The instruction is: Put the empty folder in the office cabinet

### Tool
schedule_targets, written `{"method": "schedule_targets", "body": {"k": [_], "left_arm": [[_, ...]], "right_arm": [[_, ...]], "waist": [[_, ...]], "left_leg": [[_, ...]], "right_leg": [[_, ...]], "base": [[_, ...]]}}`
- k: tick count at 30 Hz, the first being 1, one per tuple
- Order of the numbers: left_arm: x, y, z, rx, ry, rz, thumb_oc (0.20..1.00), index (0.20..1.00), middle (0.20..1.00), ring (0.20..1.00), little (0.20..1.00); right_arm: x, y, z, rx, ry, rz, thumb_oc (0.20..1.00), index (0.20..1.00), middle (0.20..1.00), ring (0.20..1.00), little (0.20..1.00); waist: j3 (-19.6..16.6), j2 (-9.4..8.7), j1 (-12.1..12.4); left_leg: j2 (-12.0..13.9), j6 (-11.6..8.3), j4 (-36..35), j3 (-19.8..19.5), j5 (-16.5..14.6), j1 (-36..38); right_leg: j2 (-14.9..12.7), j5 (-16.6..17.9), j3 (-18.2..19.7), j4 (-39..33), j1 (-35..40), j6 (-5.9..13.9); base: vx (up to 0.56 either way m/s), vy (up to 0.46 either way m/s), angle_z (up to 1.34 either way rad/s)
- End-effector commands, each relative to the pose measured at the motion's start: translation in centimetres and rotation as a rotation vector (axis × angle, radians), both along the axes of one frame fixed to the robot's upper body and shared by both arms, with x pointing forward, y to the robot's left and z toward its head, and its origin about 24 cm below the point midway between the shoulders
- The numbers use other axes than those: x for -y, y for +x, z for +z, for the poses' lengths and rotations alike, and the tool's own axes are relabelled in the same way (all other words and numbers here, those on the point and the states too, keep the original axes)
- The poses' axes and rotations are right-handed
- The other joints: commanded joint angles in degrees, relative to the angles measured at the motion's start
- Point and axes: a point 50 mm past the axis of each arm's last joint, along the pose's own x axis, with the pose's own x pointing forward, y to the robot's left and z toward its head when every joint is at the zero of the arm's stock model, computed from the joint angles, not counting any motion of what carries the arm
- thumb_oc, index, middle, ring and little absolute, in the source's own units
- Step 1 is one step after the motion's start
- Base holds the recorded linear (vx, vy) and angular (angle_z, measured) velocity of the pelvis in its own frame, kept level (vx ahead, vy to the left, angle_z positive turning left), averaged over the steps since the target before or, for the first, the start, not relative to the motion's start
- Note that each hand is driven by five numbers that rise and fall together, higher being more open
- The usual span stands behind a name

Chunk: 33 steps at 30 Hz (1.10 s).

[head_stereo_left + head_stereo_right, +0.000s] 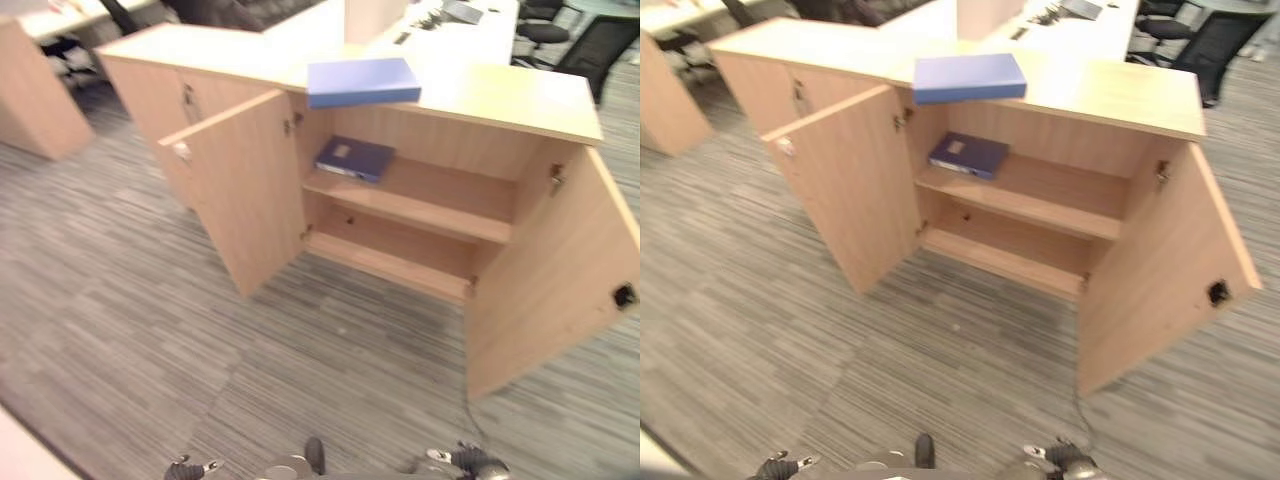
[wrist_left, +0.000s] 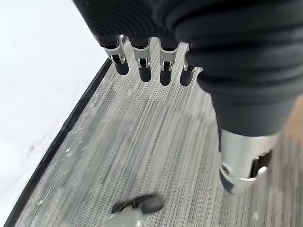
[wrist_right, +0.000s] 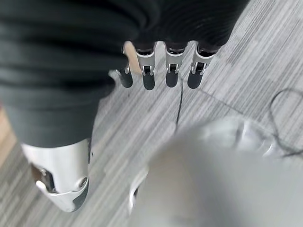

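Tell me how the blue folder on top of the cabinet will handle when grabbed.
The blue folder looks like a rigid, boxy binder, so probably stiff. It overhangs the cabinet top's front edge, so a push may tip it off. Its smooth cover could slip.

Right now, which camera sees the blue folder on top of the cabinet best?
The left eye view: the blue folder lies whole and unblocked on the cabinet top. The right eye view shows it equally clearly. The wrist views look past each hand at grey carpet instead.

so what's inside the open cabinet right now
One dark blue folder lies flat at the left end of the upper shelf. The lower shelf shows bare; its right end is in view beside the right door.
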Motion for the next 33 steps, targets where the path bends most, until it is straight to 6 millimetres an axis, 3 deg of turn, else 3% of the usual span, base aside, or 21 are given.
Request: {"method": "schedule_targets", "body": {"k": [1,3,6,9,11,13,16,17,18,20,21,23,25,26,28,31,32,33], "left_arm": [[0.9,0.7,-0.2,0.004,-0.021,-0.048,1.0,1.0,1.0,1.0,1.0],[1.6,0.4,-0.5,-0.008,-0.039,-0.066,1.0,1.0,1.0,1.0,1.0],[1.9,0.6,-0.5,0.006,-0.054,-0.075,1.0,1.0,1.0,1.0,1.0],[2.1,1.2,-0.4,0.039,-0.065,-0.076,1.0,1.0,1.0,1.0,1.0],[2.2,1.9,-0.2,0.07,-0.066,-0.059,1.0,1.0,1.0,1.0,1.0],[2.1,2.3,0.0,0.096,-0.047,-0.049,1.0,1.0,1.0,1.0,1.0],[1.6,1.9,0.0,0.094,-0.024,-0.022,1.0,1.0,1.0,1.0,1.0],[1.6,1.9,0.0,0.094,-0.024,-0.022,1.0,1.0,1.0,1.0,1.0],[1.3,1.8,0.1,0.093,-0.013,-0.015,1.0,1.0,1.0,1.0,1.0],[1.5,1.9,0.1,0.098,-0.02,0.001,1.0,1.0,1.0,1.0,1.0],[1.5,1.9,0.1,0.098,-0.02,0.001,1.0,1.0,1.0,1.0,1.0],[1.7,2.3,0.1,0.121,-0.022,0.015,1.0,1.0,1.0,1.0,1.0],[2.0,2.8,0.1,0.139,-0.021,0.021,1.0,1.0,1.0,1.0,1.0],[2.2,2.6,0.1,0.14,-0.023,0.03,1.0,1.0,1.0,1.0,1.0],[2.4,1.9,-0.2,0.111,-0.039,0.035,1.0,1.0,1.0,1.0,1.0],[2.1,1.2,-0.4,0.058,-0.033,-0.024,1.0,1.0,1.0,1.0,1.0],[1.3,1.4,-0.1,0.058,-0.017,-0.038,1.0,1.0,1.0,1.0,1.0],[1.3,1.4,-0.1,0.058,-0.017,-0.038,1.0,1.0,1.0,1.0,1.0]], "right_arm": [[1.1,0.4,0.4,0.014,-0.041,0.043,1.0,1.0,1.0,1.0,1.0],[1.3,-0.4,0.2,-0.002,-0.047,0.035,1.0,1.0,1.0,1.0,1.0],[1.5,-1.4,0.0,-0.029,-0.053,0.025,1.0,1.0,1.0,1.0,1.0],[2.0,-1.8,0.1,-0.042,-0.065,0.009,1.0,1.0,1.0,1.0,1.0],[2.4,-1.4,0.3,-0.029,-0.076,-0.001,1.0,1.0,1.0,1.0,1.0],[2.6,-1.3,0.4,-0.03,-0.085,-0.006,1.0,1.0,1.0,1.0,1.0],[2.7,-1.5,0.4,-0.032,-0.098,-0.001,1.0,1.0,1.0,1.0,1.0],[2.7,-1.5,0.4,-0.032,-0.098,-0.001,1.0,1.0,1.0,1.0,1.0],[3.0,-1.3,0.5,-0.023,-0.102,-0.006,1.0,1.0,1.0,1.0,1.0],[3.5,-1.3,0.7,-0.019,-0.12,-0.007,1.0,1.0,1.0,1.0,1.0],[3.5,-1.3,0.7,-0.019,-0.12,-0.007,1.0,1.0,1.0,1.0,1.0],[4.5,-1.3,1.1,-0.019,-0.153,-0.008,1.0,1.0,1.0,1.0,1.0],[5.6,-1.7,1.4,-0.039,-0.189,-0.007,1.0,1.0,1.0,1.0,1.0],[5.9,-2.4,1.3,-0.065,-0.193,-0.006,1.0,1.0,1.0,1.0,1.0],[6.0,-3.2,1.1,-0.099,-0.19,-0.027,1.0,1.0,1.0,1.0,1.0],[5.1,-3.9,0.7,-0.12,-0.151,-0.059,1.0,1.0,1.0,1.0,1.0],[4.5,-3.2,0.5,-0.101,-0.129,-0.051,1.0,1.0,1.0,1.0,1.0],[4.4,-3.2,0.5,-0.101,-0.129,-0.051,1.0,1.0,1.0,1.0,1.0]], "waist": [[1.75,0.44,-0.39],[1.0,0.15,-0.54],[-0.1,-0.43,-0.93],[0.94,-1.5,-0.46],[2.2,-1.46,0.62],[2.59,-1.33,1.05],[2.36,-2.24,1.5],[2.38,-2.25,1.52],[1.59,-2.51,1.05],[1.2,-1.02,0.39],[1.24,-1.01,0.43],[0.96,0.95,-0.33],[0.82,3.08,-1.17],[-0.35,5.0,-1.36],[-2.07,5.79,-1.4],[-2.95,3.68,-1.01],[-2.33,2.06,-0.78],[-2.52,1.94,-0.82]], "left_leg": [[-1.69,-1.67,3.0,-4.19,-4.38,1.72],[-1.68,-1.83,2.27,-3.85,-4.39,1.88],[-0.87,-2.53,5.3,-2.99,-6.01,0.67],[1.31,-3.89,19.18,-2.45,-9.86,-4.86],[2.29,-5.54,29.79,-3.92,-7.12,-9.8],[4.4,-6.16,33.24,-5.11,-5.17,-11.92],[8.77,-5.1,26.56,-4.74,-5.3,-10.22],[8.76,-5.1,26.53,-4.72,-5.28,-10.18],[12.15,-5.63,14.95,-5.98,-0.23,-7.8],[17.03,-7.97,5.77,-7.11,6.57,-6.9],[17.05,-8.0,5.55,-7.05,6.69,-6.72],[20.44,-9.79,-0.79,-8.87,10.36,-7.87],[22.19,-11.84,-1.07,-10.3,11.02,-10.5],[22.52,-12.71,-1.07,-10.29,11.1,-9.64],[20.91,-13.49,-1.07,-10.34,9.31,-8.6],[16.73,-11.7,0.99,-8.54,5.72,-7.57],[12.89,-8.98,4.29,-7.04,2.32,-7.93],[12.73,-8.9,4.35,-7.05,2.35,-8.2]], "right_leg": [[6.6,7.76,5.73,-14.43,2.79,1.92],[8.18,7.31,5.95,-18.1,4.93,0.52],[9.58,7.23,5.86,-21.44,6.91,0.0],[9.69,6.95,6.76,-22.9,9.15,-0.77],[9.79,6.45,7.37,-22.75,10.17,-2.22],[10.2,5.87,7.51,-23.26,11.19,-2.68],[9.44,5.85,8.72,-24.14,11.97,-1.79],[9.43,5.85,8.74,-24.14,11.99,-1.79],[8.37,6.32,9.01,-24.61,11.37,-0.93],[7.36,5.36,10.08,-24.14,11.24,0.11],[7.38,5.34,10.12,-24.12,11.27,0.09],[5.61,4.41,11.02,-23.43,11.28,1.48],[2.92,3.97,11.47,-22.24,11.46,2.86],[1.04,4.66,11.71,-21.68,11.83,4.34],[-0.98,6.24,11.08,-22.23,12.52,5.7],[-7.13,10.84,10.25,-22.12,13.98,8.1],[-11.79,16.25,10.92,-18.51,12.03,8.32],[-11.94,16.32,10.92,-18.52,11.82,8.37]], "base": [[0.12,-0.027,-0.05],[0.09,-0.044,-0.07],[0.1,-0.117,0.02],[0.03,-0.131,0.03],[-0.02,-0.086,0.04],[0.01,-0.024,0.01],[0.07,0.049,-0.32],[0.07,0.154,-0.16],[0.06,0.204,-0.09],[0.08,0.252,-0.11],[0.07,0.244,-0.1],[0.1,0.36,-0.14],[0.17,0.575,-0.16],[0.27,0.664,-0.17],[0.29,0.556,-0.11],[0.28,0.537,0.06],[0.19,0.506,0.08],[0.15,0.56,0.07]]}}
